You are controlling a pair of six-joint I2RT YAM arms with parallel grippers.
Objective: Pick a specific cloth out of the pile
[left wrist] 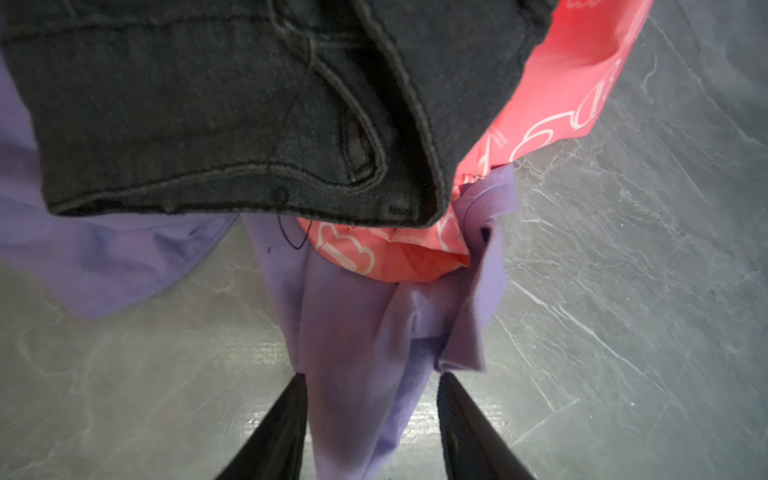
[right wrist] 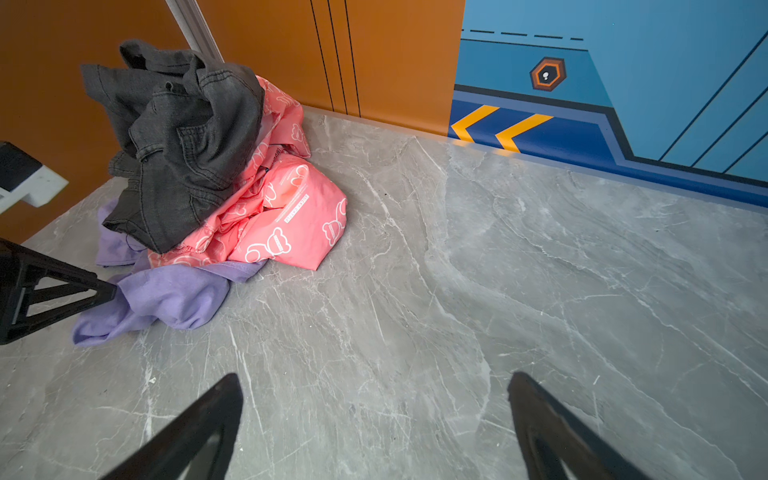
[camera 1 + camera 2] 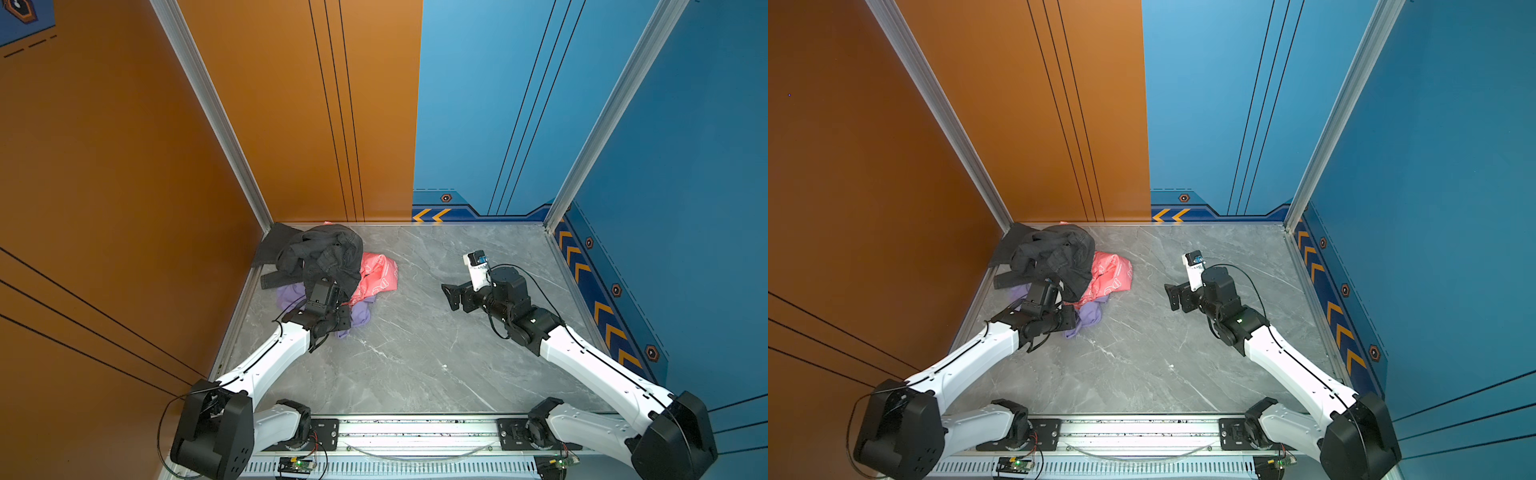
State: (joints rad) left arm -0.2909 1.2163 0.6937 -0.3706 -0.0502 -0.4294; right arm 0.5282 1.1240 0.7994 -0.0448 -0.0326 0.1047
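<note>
Left gripper (image 1: 372, 376) is straddling a fold of the lavender cloth (image 1: 353, 332), jaws half-wide, not yet pinching; cloth is running straight ahead under the denim (image 1: 208, 104) and pink cloth (image 1: 561, 83) at the pile's (image 3: 324, 253) near edge; right gripper (image 2: 375, 376) is hanging wide open, well apart.

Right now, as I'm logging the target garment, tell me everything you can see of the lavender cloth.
The cloth is plain lavender, soft and matte, with no print. It lies crumpled on the grey marbled table, under the pink printed cloth and the dark grey denim, with folds sticking out on the robot's side. One bunched fold sits between the jaws of the left gripper; it is not yet pinched.
</note>
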